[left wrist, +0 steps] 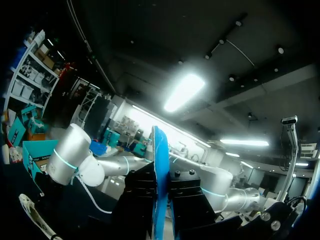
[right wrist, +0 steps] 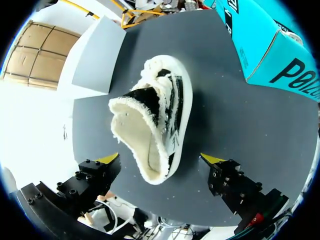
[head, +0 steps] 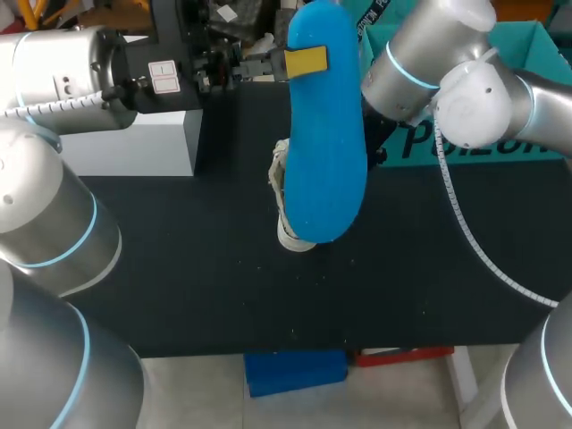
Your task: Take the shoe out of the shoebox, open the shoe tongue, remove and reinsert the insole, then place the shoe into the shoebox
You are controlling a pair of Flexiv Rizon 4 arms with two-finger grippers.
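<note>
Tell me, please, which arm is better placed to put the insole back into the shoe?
Left, probably: the left gripper is shut on the blue insole, held above the shoe. The right gripper hangs open and empty over the shoe, so it could only steady it.

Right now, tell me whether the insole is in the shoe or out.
Out. The left claw grips the blue insole in the air; the shoe lies on the table.

In the head view the insole (head: 326,134) is covering most of the shoe (head: 282,183), leaving only one side and an end showing. It is also hiding the left gripper's (head: 308,61) far finger. The right arm (head: 420,63) is blocking part of the shoebox (head: 536,40), which is running off the edge.
</note>
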